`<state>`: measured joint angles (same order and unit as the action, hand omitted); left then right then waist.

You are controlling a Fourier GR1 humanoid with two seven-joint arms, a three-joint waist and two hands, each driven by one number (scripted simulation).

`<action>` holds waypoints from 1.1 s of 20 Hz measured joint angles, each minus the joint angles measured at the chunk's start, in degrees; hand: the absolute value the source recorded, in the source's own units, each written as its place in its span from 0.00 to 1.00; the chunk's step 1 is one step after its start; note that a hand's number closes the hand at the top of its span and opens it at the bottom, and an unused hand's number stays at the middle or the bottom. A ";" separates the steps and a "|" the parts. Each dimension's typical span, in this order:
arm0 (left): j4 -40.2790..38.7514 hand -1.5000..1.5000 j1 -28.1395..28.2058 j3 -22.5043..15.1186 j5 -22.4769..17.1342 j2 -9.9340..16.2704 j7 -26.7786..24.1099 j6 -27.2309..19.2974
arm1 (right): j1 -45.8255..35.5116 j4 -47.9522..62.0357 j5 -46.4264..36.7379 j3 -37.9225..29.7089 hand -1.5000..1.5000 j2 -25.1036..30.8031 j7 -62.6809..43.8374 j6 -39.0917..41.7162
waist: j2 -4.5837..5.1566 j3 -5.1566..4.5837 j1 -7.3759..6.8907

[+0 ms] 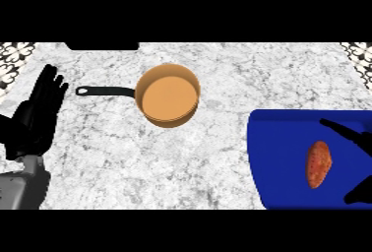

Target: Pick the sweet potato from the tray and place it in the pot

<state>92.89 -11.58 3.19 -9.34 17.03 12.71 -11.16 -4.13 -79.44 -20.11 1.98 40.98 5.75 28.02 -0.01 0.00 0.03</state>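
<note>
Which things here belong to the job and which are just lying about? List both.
Job: sweet potato, blue tray, pot, right hand open over the tray.
Not in use: left hand, resting open at the left edge. Nothing else lies on the counter.

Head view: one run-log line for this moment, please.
sweet potato on blue tray | right hand open beside it | pot holds nothing | left hand resting open
</note>
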 measured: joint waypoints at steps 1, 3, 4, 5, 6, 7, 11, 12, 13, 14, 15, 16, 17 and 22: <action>-0.52 0.50 0.38 0.22 0.06 -0.35 -0.91 0.62 | 0.09 0.23 -0.67 -0.42 0.00 -0.26 0.23 0.39 | 0.00 0.01 0.00; 0.40 0.50 1.28 0.08 0.92 -1.25 -1.06 0.43 | 0.26 0.32 -1.63 -1.24 0.00 -1.06 0.47 0.99 | -0.01 0.00 -0.01; -0.13 0.50 1.16 0.41 1.01 -1.47 -1.43 0.78 | 0.28 0.70 -2.66 -1.19 0.00 -1.91 0.94 0.72 | -0.01 -0.01 0.00; 0.14 0.50 1.60 0.63 1.08 -1.64 -1.59 1.07 | 0.83 0.77 -3.66 -1.16 0.00 -2.77 1.55 0.05 | -0.01 -0.01 -0.01; -0.66 0.50 1.20 1.00 1.08 -1.81 -2.14 1.40 | 0.14 1.80 -4.74 -0.82 0.00 -3.81 1.90 -0.43 | 0.00 0.00 -0.03; -0.52 0.50 1.54 0.80 1.47 -2.26 -2.42 1.54 | -0.36 2.66 -5.10 -1.52 0.00 -3.75 2.65 0.09 | 0.02 0.02 -0.05; 0.91 0.50 1.29 1.04 2.01 -2.85 -0.69 1.67 | -1.34 6.97 -9.85 -0.78 0.00 -6.43 4.50 -2.64 | 0.02 0.01 -0.14; 0.77 0.50 1.11 0.79 2.78 -3.29 -0.79 1.38 | -1.93 7.88 -10.72 -0.90 0.00 -6.87 4.65 -2.74 | 0.02 0.02 -0.13; 0.08 0.50 0.60 1.15 3.03 -3.37 -0.90 1.42 | -2.27 8.28 -11.52 -0.84 0.00 -7.64 4.29 -2.87 | 0.02 0.01 -0.11; -0.25 0.50 -0.16 1.45 3.12 -3.39 -0.49 1.53 | -2.23 8.91 -12.17 -1.16 0.00 -7.95 4.73 -3.07 | 0.03 0.01 -0.09; -1.23 0.50 -1.26 2.32 2.64 -2.79 -0.29 2.25 | -2.94 10.20 -12.62 -1.50 0.00 -8.10 5.14 -3.09 | 0.04 0.01 -0.08; -1.35 0.50 -1.37 2.32 3.02 -3.03 -0.17 2.21 | -3.70 11.57 -13.27 -1.82 0.00 -8.30 5.55 -3.02 | 0.04 0.01 -0.09; -1.04 0.50 -0.47 2.65 2.86 -3.02 -0.62 2.86 | -3.42 11.01 -13.46 -2.24 0.00 -8.32 5.40 -2.51 | 0.03 0.02 -0.08; -0.68 0.50 -0.43 2.99 2.91 -3.38 -0.51 3.36 | -4.57 14.39 -18.21 0.01 1.00 -8.97 11.39 -6.30 | -0.03 -0.13 -0.25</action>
<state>92.21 -12.02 6.17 -6.43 13.65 12.19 -7.80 -8.70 -65.05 -38.31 1.99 32.01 17.14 21.71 -0.04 -0.13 -0.21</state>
